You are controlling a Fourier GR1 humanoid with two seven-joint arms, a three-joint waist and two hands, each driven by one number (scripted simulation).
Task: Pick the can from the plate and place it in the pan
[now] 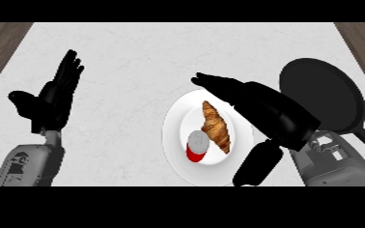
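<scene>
A white plate lies at the counter's centre right. On it stands a red can with a silver top, close beside a brown croissant. My right hand hovers over the plate's right side, fingers straight and pointing left, thumb hanging down at the plate's lower right edge; it is open and holds nothing. The can sits just left of that hand, apart from it. A black pan rests at the far right, partly hidden behind my right hand. My left hand rests open at the left, fingers up.
The counter is pale grey marble, with wooden strips at the upper left and upper right corners. The pan's handle reaches towards the right edge.
</scene>
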